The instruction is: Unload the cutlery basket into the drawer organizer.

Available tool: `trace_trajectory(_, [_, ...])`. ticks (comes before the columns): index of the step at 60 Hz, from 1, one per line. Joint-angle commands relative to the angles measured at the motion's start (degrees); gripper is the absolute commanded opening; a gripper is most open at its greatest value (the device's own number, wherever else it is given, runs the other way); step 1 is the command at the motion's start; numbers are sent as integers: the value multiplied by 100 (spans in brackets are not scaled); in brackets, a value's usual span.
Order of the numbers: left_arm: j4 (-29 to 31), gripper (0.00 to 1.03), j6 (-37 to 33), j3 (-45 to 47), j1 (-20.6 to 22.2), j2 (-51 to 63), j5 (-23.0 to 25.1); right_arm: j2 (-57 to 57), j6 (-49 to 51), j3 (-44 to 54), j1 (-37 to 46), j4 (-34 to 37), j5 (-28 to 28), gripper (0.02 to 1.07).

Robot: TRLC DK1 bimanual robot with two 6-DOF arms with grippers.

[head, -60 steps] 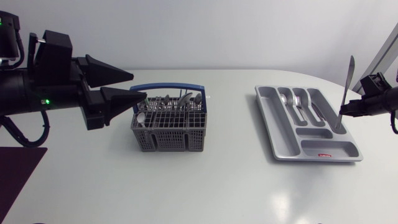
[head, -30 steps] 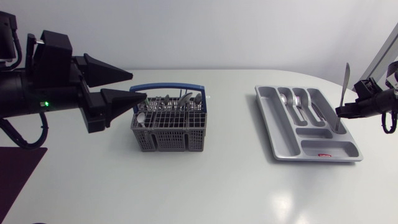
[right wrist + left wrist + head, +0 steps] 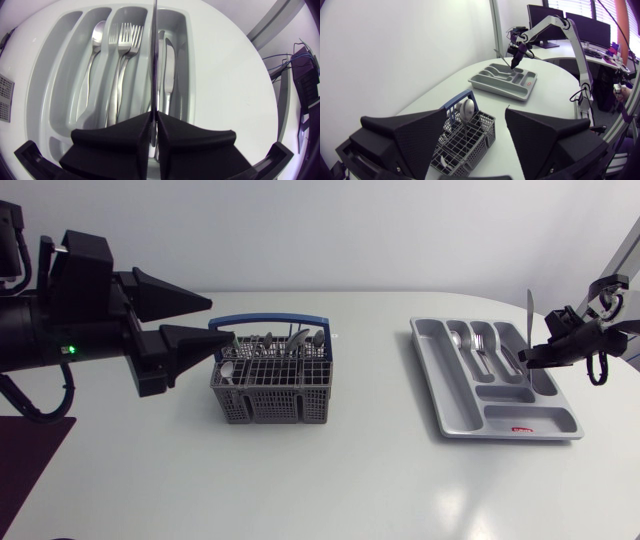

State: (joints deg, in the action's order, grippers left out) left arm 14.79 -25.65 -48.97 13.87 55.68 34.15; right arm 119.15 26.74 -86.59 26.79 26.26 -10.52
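A: Left claw, as recorded?
B: The left gripper (image 3: 476, 111) is noted spread wide, with nothing held. The cutlery basket (image 3: 465, 142) is seen just ahead of it, between and below the fingers.
A: Basket?
B: Grey mesh with a blue handle. Several pieces are stood inside, and a spoon bowl (image 3: 466, 107) is seen against the handle.
A: Farther out?
B: The drawer organizer (image 3: 428, 365) is placed well apart from the basket, towards the right of the table (image 3: 350, 470). A spoon (image 3: 95, 65), two forks (image 3: 122, 55) and knives (image 3: 167, 70) are laid in separate slots.
A: Right claw?
B: The right gripper (image 3: 535, 358) is clamped on a table knife (image 3: 530, 305). The knife is held upright above the organizer, near the slot with the knives.
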Motion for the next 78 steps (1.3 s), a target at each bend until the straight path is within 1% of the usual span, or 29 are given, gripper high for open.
trace_trajectory(1, [42, 81, -116, 169, 46, -101, -5, 301, -204, -315, -33, 169, 103, 13])
trace_trajectory(9, [59, 81, -116, 186, 46, -136, -14, 504, -222, -517, -68, 309, 253, 13])
trace_trajectory(26, [59, 81, -125, 195, 37, -154, -14, 548, -204, -464, 11, 441, 411, 13])
trace_trajectory(39, [59, 81, -133, 204, 46, -163, -67, 372, -169, -280, 2, 468, 446, 14])
trace_trajectory(46, [59, 81, -195, 256, 19, -207, -93, 108, -134, -60, 2, 415, 446, 16])
trace_trajectory(47, [59, 80, -204, 265, 11, -207, -102, 38, -134, -7, 2, 389, 446, 18])
trace_trajectory(49, [59, 81, -230, 274, 2, -216, -110, -103, -125, 107, -7, 309, 455, 27])
trace_trajectory(51, [59, 81, -248, 283, 2, -216, -110, -305, -125, 256, -24, 213, 481, 42])
trace_trajectory(56, [59, 81, -344, 336, -7, -216, -128, -955, -125, 705, -112, -16, 543, 87])
trace_trajectory(58, [59, 81, -388, 362, -7, -224, -137, -1210, -125, 863, -165, -104, 560, 97])
trace_trajectory(60, [68, 81, -441, 388, -7, -233, -137, -1474, -99, 1039, -226, -192, 560, 100])
trace_trajectory(63, [59, 81, -520, 432, -16, -251, -137, -1861, -64, 1285, -323, -306, 534, 102])
trace_trajectory(66, [59, 81, -590, 476, -16, -251, -137, -2335, -29, 1548, -464, -341, 288, 102])
trace_trajectory(69, [59, 81, -652, 511, -33, -224, -146, -2652, -37, 1742, -587, -385, 217, 102])
trace_trajectory(73, [33, 81, -810, 626, -42, -198, -181, -3056, -29, 2023, -789, -429, -73, 102])
trace_trajectory(78, [-266, 81, -1118, 933, -25, -110, -629, -3407, -55, 2287, -1097, -455, -134, 102])
